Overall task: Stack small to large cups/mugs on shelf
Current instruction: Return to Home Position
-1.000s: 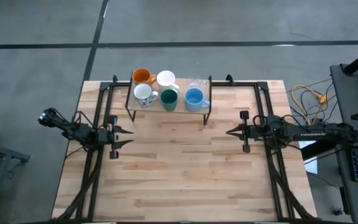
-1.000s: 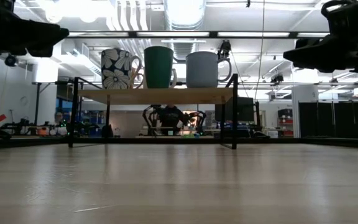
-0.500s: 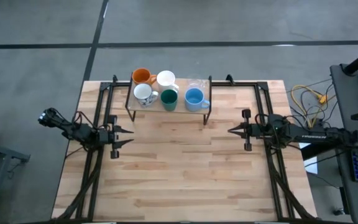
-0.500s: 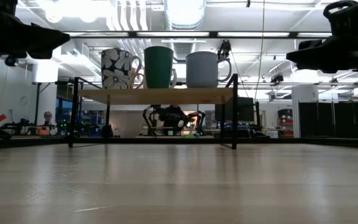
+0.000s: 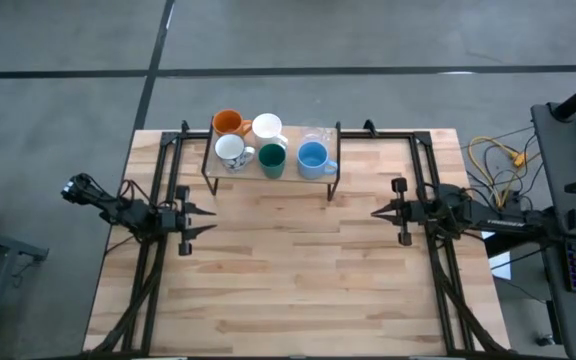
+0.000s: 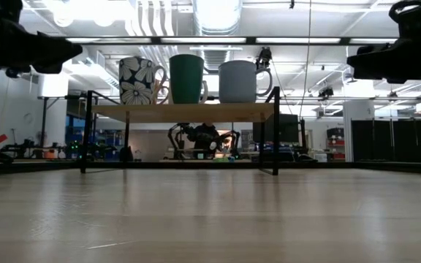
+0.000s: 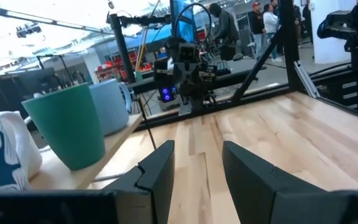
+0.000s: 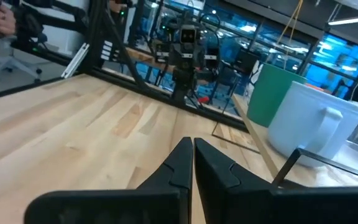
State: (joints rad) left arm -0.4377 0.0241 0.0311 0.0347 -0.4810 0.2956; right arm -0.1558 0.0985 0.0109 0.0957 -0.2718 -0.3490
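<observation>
Table (image 5: 298, 270) shelf (image 5: 293, 170) holds mugs (image 5: 312, 155), well apart from both end effectors (image 5: 208, 219) (image 5: 374, 211).

Pale planked wood counter (image 5: 298, 280), smooth with a faint sheen. Light-wood shelf (image 6: 185, 112) on thin matt black metal legs (image 6: 275, 131). Smooth, glazed-looking light blue mug (image 8: 309, 121); smooth dark green cup (image 7: 73, 127).

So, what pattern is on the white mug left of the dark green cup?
White mug: large dark-blue-and-white flowers; the low view shows it best.
</observation>
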